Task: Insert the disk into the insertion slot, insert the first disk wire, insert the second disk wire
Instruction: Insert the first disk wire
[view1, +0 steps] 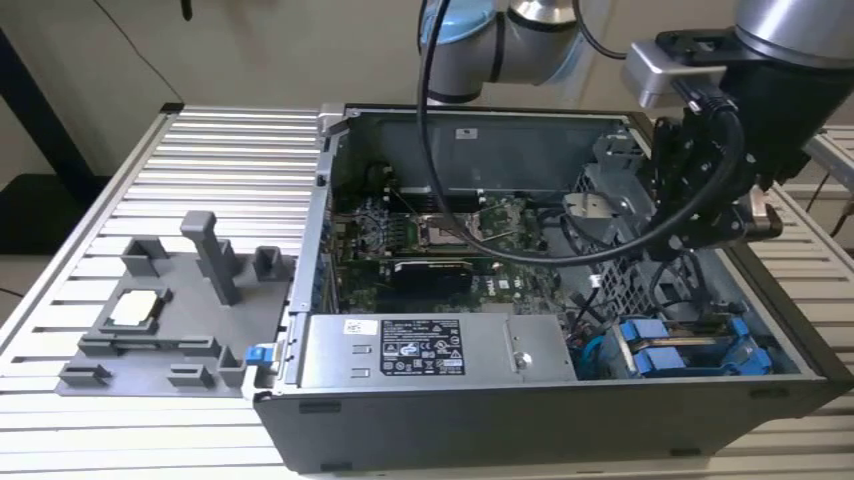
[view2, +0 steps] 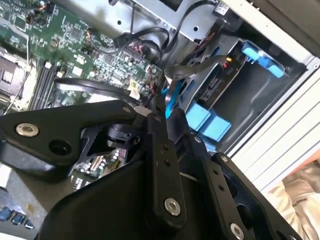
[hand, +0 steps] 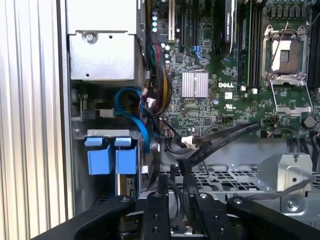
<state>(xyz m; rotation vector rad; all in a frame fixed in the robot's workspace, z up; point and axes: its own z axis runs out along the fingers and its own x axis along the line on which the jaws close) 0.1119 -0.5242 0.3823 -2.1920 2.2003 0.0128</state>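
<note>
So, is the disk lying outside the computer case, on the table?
No, the disk, blue carrier showing, sits inside the computer case, beside the power-supply box.

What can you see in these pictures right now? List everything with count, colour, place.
Sheet-metal computer case: one, grey, open, on the table.
Slatted aluminium table: one, silver, beneath the case.
Motherboard circuit board: one, green, inside the case.
Power-supply box with white sticker: one, grey, at the case's near edge.
Disk in plastic carrier frame: one, bright blue, sitting in the perforated metal insertion slot.
Flat ribbon cable: one, blue, looping beside the disk.
Moulded plastic fixture: one, grey, on the table, exterior view's left.
Robot arm: one, silver-grey, above the case.
Claw: one, black, over the case's interior.
</note>
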